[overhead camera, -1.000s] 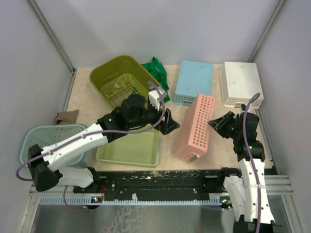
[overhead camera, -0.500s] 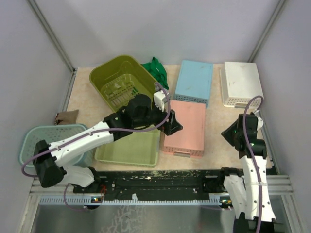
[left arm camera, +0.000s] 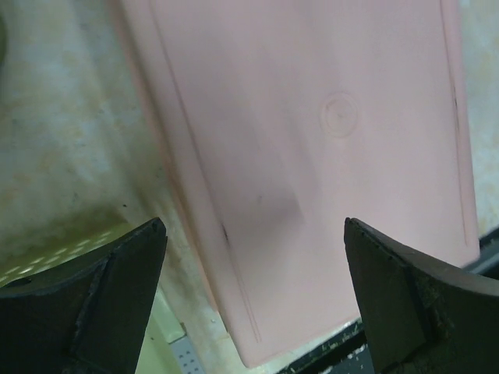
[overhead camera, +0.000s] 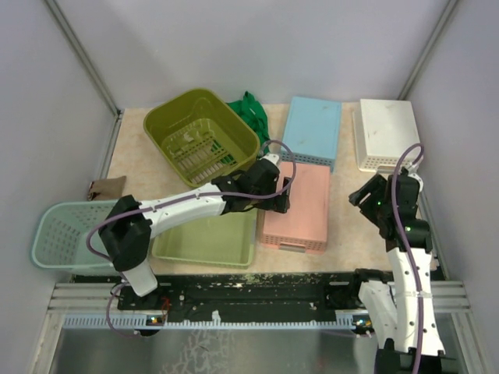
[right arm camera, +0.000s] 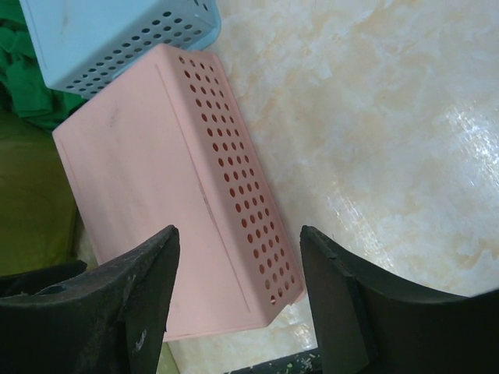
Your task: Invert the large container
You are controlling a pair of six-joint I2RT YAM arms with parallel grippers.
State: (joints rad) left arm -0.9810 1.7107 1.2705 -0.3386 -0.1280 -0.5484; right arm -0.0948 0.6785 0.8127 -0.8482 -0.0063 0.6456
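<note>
Now: pink container base-up, both grippers empty

The pink container (overhead camera: 300,204) lies on the table (overhead camera: 351,234) with its flat base facing up and its holed side wall toward the right arm. It sits just in front of the blue container (overhead camera: 312,128), beside the green tray (overhead camera: 207,241). The left gripper (overhead camera: 284,195) hovers over the base near its left edge, jaws wide, holding nothing. The right gripper (overhead camera: 365,193) stands off to the right, jaws apart, empty. Judgement: light, stiff plastic, slippery on flat faces. A wall edge or the rim is the best hold.

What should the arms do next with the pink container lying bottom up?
Probably lower the left gripper to the container and shift it to the right: the pink container lies flat, bottom up; the left jaws stand open above it, and the right gripper is open, apart.
</note>
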